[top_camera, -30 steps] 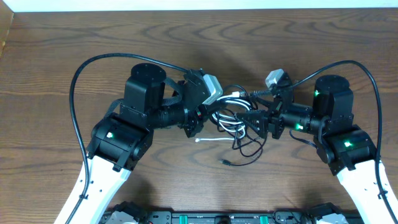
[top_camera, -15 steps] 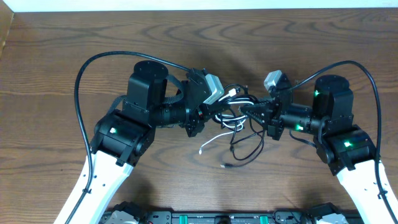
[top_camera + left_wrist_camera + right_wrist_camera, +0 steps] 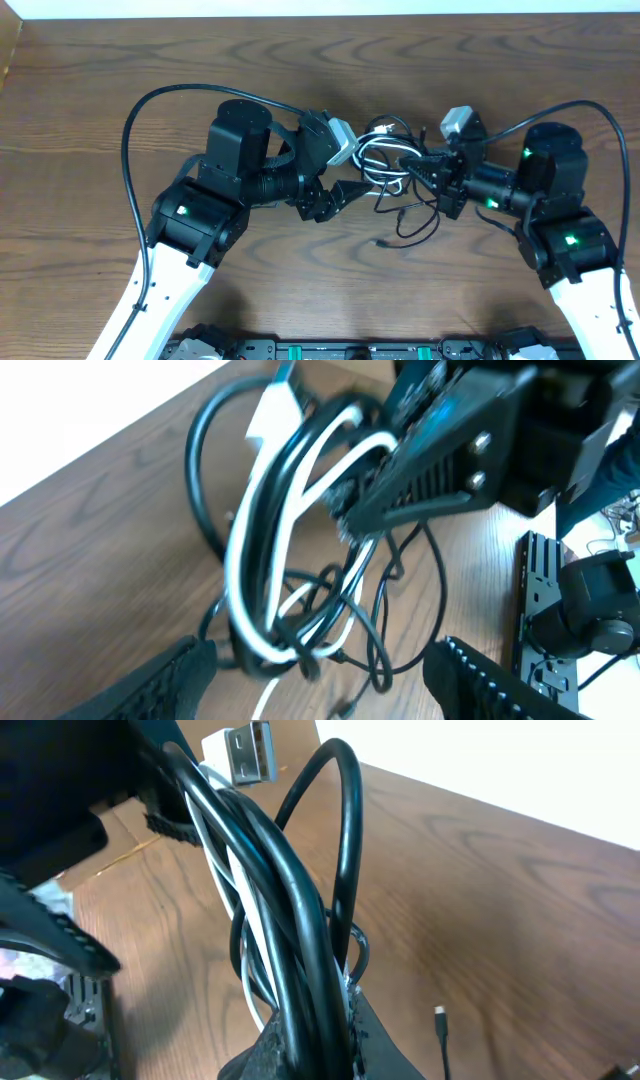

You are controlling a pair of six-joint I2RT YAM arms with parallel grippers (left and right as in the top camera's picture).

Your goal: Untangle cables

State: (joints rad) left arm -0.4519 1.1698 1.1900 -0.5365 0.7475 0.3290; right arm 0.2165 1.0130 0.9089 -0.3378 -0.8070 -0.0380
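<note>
The cables (image 3: 384, 160) form a tangled bunch of thin black cords and a white one at the table's middle. My right gripper (image 3: 408, 168) is shut on the bunch and holds it raised; the right wrist view shows the cables (image 3: 290, 920) rising from the gripper (image 3: 312, 1055), with a white USB plug (image 3: 246, 750) on top. My left gripper (image 3: 354, 180) stands open just left of the bunch. In the left wrist view the cables (image 3: 262, 570) hang ahead of the gripper (image 3: 330, 685), touching neither finger. A loose black plug end (image 3: 382, 241) hangs above the wood.
The wooden table (image 3: 100, 80) spreads to all sides. A thick black wire (image 3: 130, 150) arcs over my left arm and another (image 3: 600, 125) over my right. A black rail (image 3: 350, 350) runs along the front edge.
My left gripper has opened and let go of the cables. My right gripper shut on the bunch and lifted it slightly; the loose ends trail after it.
</note>
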